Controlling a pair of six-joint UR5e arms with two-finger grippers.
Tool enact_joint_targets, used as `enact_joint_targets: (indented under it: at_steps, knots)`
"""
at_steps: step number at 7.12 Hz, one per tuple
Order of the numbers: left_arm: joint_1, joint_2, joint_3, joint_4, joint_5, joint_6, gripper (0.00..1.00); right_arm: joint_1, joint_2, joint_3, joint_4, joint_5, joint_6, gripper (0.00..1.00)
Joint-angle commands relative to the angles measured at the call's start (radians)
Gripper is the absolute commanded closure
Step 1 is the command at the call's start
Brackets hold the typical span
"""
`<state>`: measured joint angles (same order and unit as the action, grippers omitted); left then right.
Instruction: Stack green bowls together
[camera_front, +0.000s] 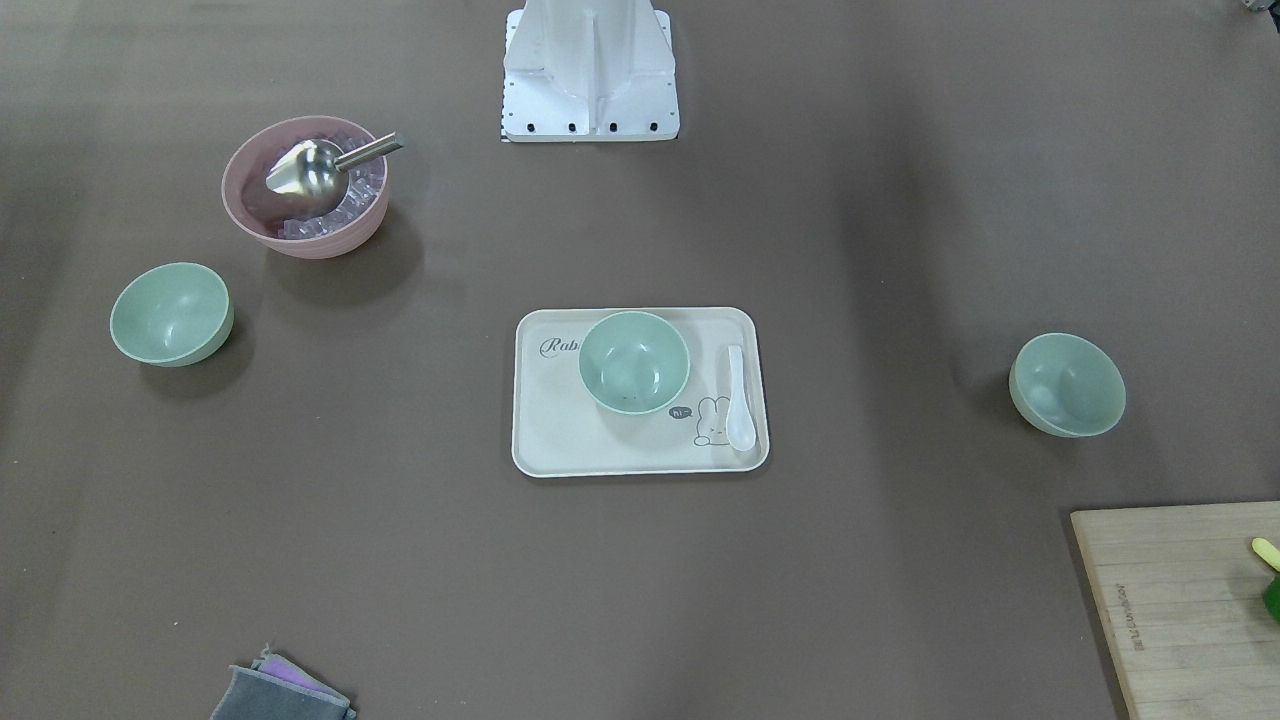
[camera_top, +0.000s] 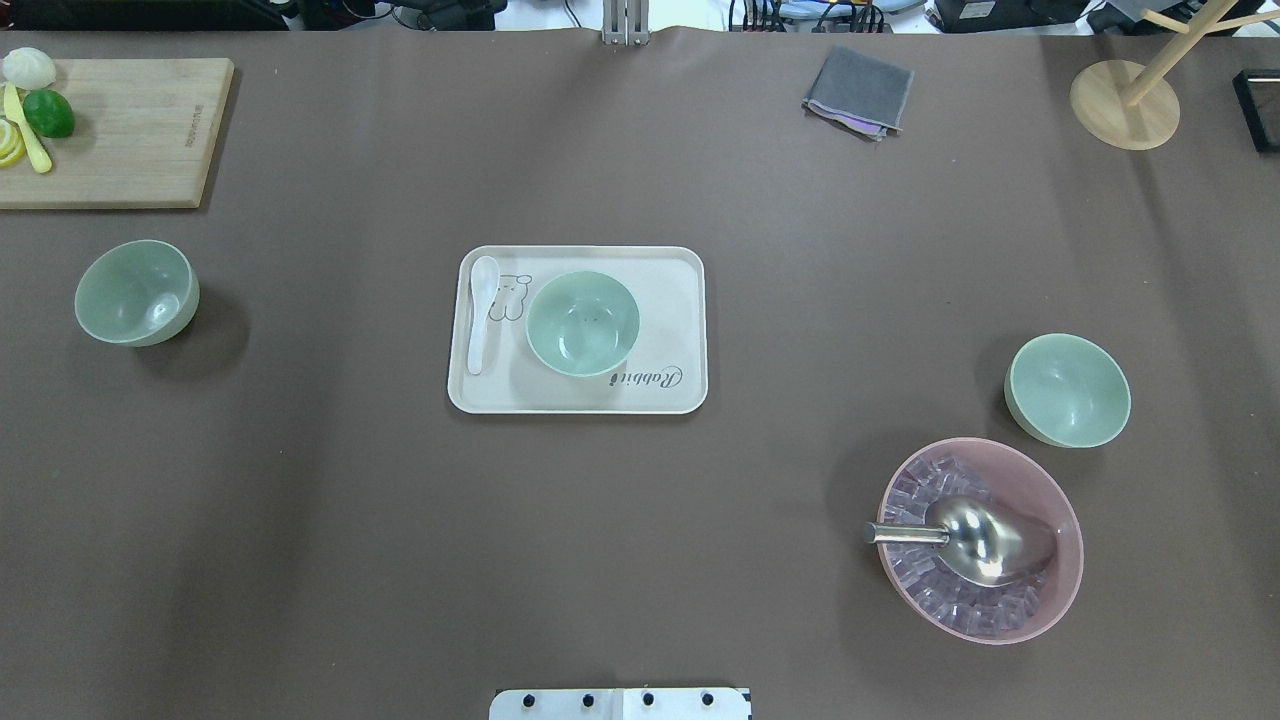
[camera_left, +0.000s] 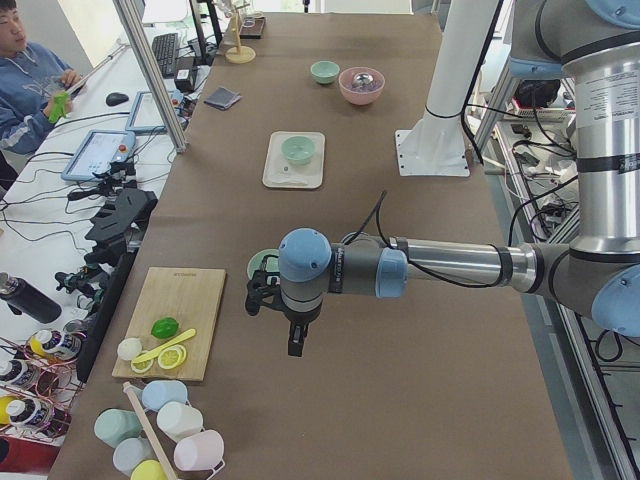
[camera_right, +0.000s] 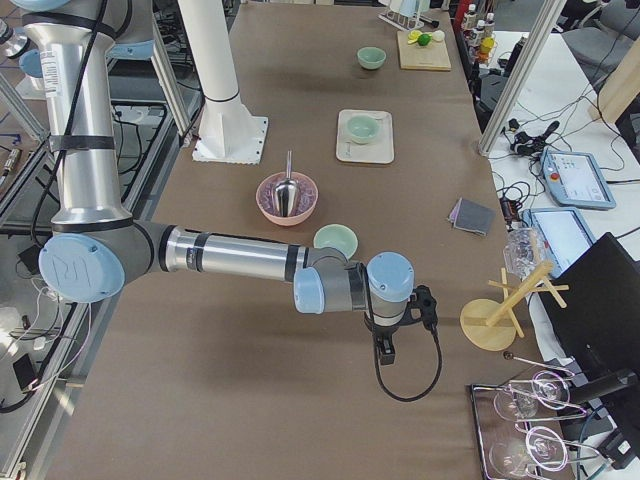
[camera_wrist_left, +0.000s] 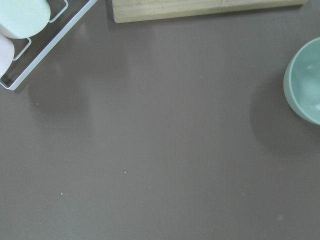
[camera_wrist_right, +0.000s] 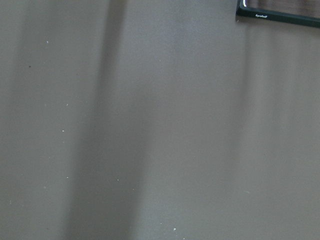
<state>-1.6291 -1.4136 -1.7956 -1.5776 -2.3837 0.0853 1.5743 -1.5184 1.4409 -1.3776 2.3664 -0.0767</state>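
1. Three small round pale mint-green matte bowls stand upright and well apart on the brown desk (camera_top: 300, 500); none sits inside another.
2. The middle green bowl (camera_top: 582, 323) rests on a cream rectangular tray with a rabbit drawing (camera_top: 675, 300); a white ceramic spoon (camera_top: 482, 313) lies on the same tray just beside the bowl.
3. The left green bowl (camera_top: 136, 292) stands on the bare desk on the robot's left, near a pale wooden cutting board (camera_top: 130, 130); a green lime (camera_top: 48, 113) sits on that board.
4. The right green bowl (camera_top: 1067, 390) stands on the robot's right, just beside a larger pink round bowl (camera_top: 1045, 490); the pink one holds clear ice cubes and a shiny metal scoop (camera_top: 985, 540).
5. The left pincer (camera_left: 297, 348) hangs above the desk and points down, near the left green bowl; it shows only in a side view, so I cannot tell whether it is wide or narrow.
6. The right pincer (camera_right: 387, 350) hangs above the desk and points down, between the right green bowl and a round-based wooden rack (camera_right: 490, 325); here too I cannot tell how it is set.
7. A folded grey cloth (camera_top: 860, 92) lies near the desk's far edge.
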Motion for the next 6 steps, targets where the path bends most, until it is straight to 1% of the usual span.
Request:
enact_joint_targets:
  at_steps: [1,2,3,4,5,6]
  knots:
    - [0.003,-0.005,-0.005,-0.001,-0.006,-0.012,0.01,0.0,-0.003,0.006,0.0,0.019,0.0,0.0]
    - [0.005,-0.007,0.004,-0.005,-0.008,0.001,0.01,0.001,-0.003,0.019,-0.003,0.017,0.0,0.0]
    - [0.012,-0.005,0.007,-0.045,-0.038,-0.015,0.01,0.0,-0.002,0.018,0.0,0.017,0.0,0.0]
    - [0.018,-0.04,0.062,-0.051,-0.035,-0.012,0.02,0.0,-0.002,0.03,0.002,0.023,0.0,0.0]
    - [0.017,-0.036,0.035,-0.048,-0.043,-0.015,0.02,0.0,-0.005,0.038,0.0,0.025,0.0,0.0]
    - [0.02,-0.042,0.054,-0.047,-0.04,-0.016,0.02,0.0,-0.022,0.039,0.006,0.027,-0.002,0.0]
